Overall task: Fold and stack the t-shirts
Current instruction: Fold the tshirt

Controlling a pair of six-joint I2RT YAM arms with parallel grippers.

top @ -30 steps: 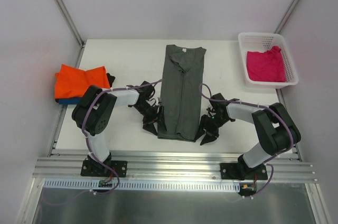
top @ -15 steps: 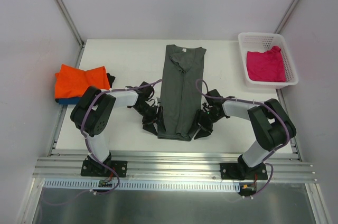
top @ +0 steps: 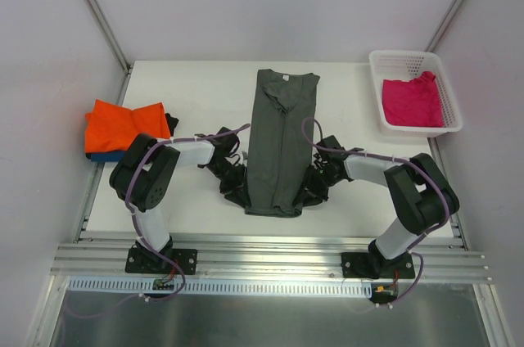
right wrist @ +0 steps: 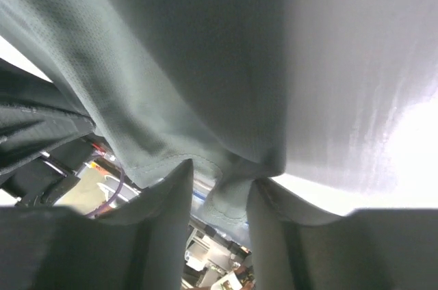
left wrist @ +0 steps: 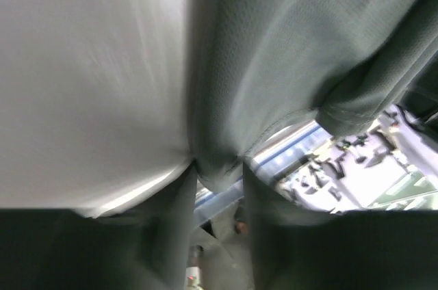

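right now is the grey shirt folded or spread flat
Partly folded: the dark grey t-shirt lies as a long narrow strip, sides turned in.

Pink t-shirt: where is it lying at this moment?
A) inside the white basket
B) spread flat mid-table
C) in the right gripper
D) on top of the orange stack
A: the pink t-shirt lies bunched inside the white basket at the far right, away from both arms.

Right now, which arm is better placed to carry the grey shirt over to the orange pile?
Probably the left. The orange pile lies to the left, near the left gripper, which pinches the grey shirt. The right gripper would have to reach across.
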